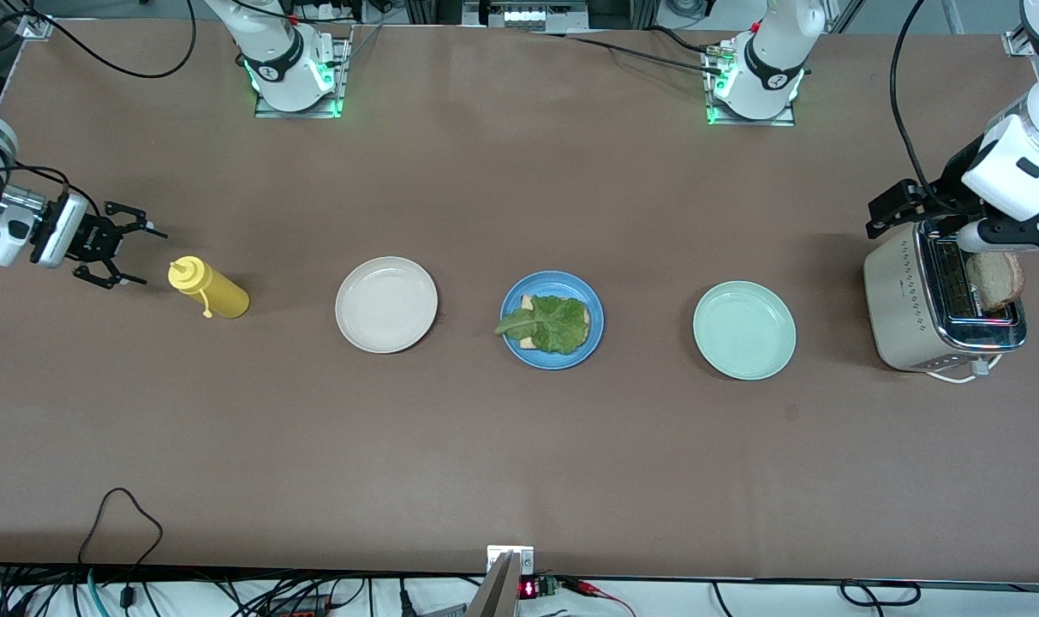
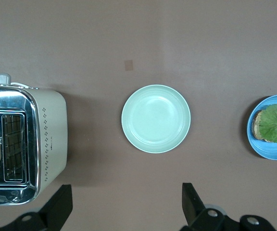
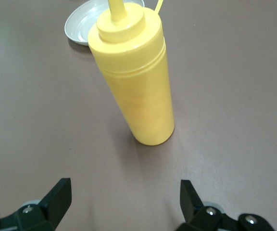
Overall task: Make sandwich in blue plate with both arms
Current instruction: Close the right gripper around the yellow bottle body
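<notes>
In the middle of the front view the blue plate point(image 1: 552, 320) is seen holding a bread slice point(image 1: 529, 305) covered by a lettuce leaf point(image 1: 546, 323), so the sandwich is judged to lack its top slice. That second slice point(image 1: 994, 280) stands in the toaster point(image 1: 939, 300) at the right edge of the frame, where the left gripper point(image 2: 124, 204) is held above it with jaws spread wide and empty. The slice is best pinched by its raised crust and lifted straight up, clear of the slot. At the left edge, the right gripper point(image 1: 118, 255) is held wide open beside the yellow squeeze bottle point(image 1: 207, 289). The brown table point(image 1: 519, 446) is flat and matte, with a cream plate point(image 1: 386, 304) and a mint plate point(image 1: 744, 330) flanking the blue one.
</notes>
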{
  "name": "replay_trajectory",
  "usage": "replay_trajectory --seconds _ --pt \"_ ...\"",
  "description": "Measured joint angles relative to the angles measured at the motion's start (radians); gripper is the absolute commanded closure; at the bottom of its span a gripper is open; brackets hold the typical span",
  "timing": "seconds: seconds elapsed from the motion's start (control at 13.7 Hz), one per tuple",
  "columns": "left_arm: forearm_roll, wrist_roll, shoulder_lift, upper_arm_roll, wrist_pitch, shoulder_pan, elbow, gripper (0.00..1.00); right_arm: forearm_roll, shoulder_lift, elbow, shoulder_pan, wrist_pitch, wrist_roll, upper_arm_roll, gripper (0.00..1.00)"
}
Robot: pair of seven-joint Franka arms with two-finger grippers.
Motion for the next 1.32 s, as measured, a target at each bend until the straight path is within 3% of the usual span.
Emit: replay_trajectory --seconds 0.51,1.32 --pt "0.000 0.001 0.000 0.002 0.009 -0.022 0.001 0.00 0.154 0.092 0.005 -0.001 0.006 -0.098 0.057 0.00" --pt "0.000 0.000 -0.001 0.006 -0.011 -0.016 0.001 0.00 0.193 0.134 0.042 0.041 0.053 -0.104 0.114 0.00"
